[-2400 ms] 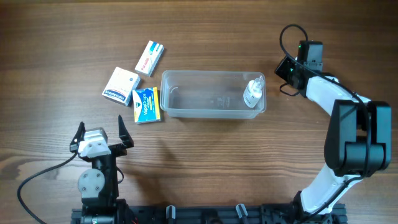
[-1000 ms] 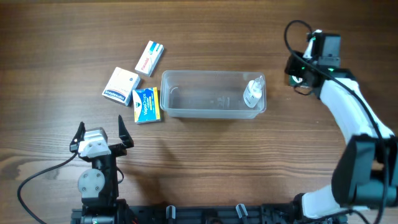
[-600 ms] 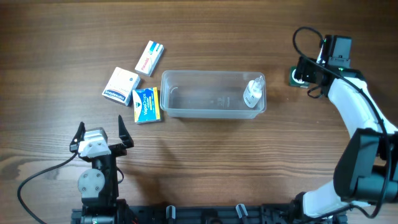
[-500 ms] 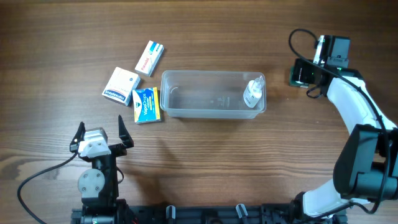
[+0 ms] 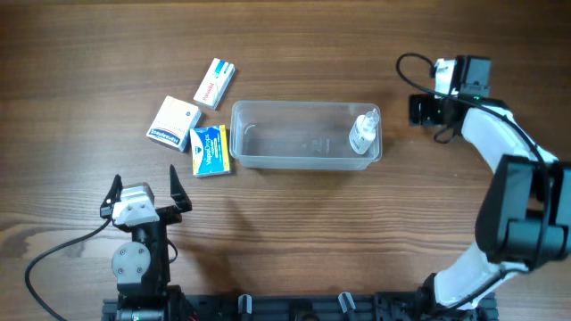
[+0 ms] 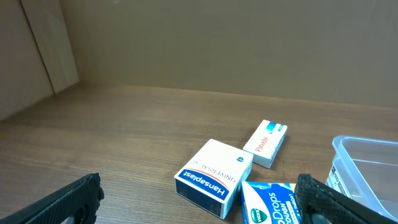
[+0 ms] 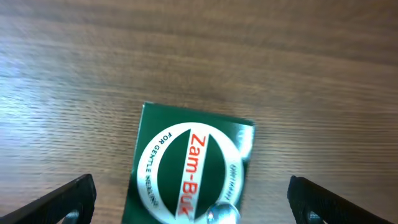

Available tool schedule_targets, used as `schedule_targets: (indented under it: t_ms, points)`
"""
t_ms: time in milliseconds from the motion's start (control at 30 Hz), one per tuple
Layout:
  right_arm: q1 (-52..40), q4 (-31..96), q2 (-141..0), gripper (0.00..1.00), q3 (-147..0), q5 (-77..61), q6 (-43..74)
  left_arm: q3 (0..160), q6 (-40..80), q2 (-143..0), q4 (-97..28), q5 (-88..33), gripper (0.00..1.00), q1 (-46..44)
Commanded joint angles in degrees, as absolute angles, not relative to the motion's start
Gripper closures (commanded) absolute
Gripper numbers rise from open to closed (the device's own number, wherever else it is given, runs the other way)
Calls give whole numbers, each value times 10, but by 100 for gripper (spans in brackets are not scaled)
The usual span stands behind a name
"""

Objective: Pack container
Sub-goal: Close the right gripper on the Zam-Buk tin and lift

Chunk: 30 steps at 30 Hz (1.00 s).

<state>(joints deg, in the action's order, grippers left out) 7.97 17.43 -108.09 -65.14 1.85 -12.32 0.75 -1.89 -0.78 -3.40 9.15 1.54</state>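
The clear container [image 5: 285,135] lies in the middle of the table with a small white bottle [image 5: 362,132] standing in its right end. To its right my right gripper [image 5: 422,109] hangs open over a green Zam-Buk box [image 7: 189,169]. That box lies flat between the two spread fingers [image 7: 69,198] and shows only in the right wrist view. My left gripper [image 5: 144,182] is open and empty near the front left; its wrist view shows the container's corner [image 6: 368,163].
Three small boxes lie left of the container: a Panadol box [image 5: 214,83], a Hansaplast box [image 5: 173,123] and a blue Vicks drops box [image 5: 210,150], which touches the container's left wall. All three show in the left wrist view too.
The right arm swung out to the right, then came back left over the green box, which the overhead view no longer shows. Its jaws opened wider. The left arm stayed still.
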Motion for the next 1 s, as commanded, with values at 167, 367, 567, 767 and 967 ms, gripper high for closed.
schedule_targets:
  t_ms: [167,367,567,767,967]
  points:
    - [79,142,-1127,2,-650,6,-51,4,-28,-2,-32,95,0,12]
    - [79,139,-1126,19,-650,6,-39,4,-28,-2,-32,95,0,12]
    - [79,139,-1126,37,-650,6,-39,4,-28,-2,-32,95,0,12]
    - [79,140,-1125,40,-650,6,-39,4,-28,-2,-32,95,0,12]
    - [79,142,-1088,48,-650,0,-24,4,-28,-2,-32,95,0,12]
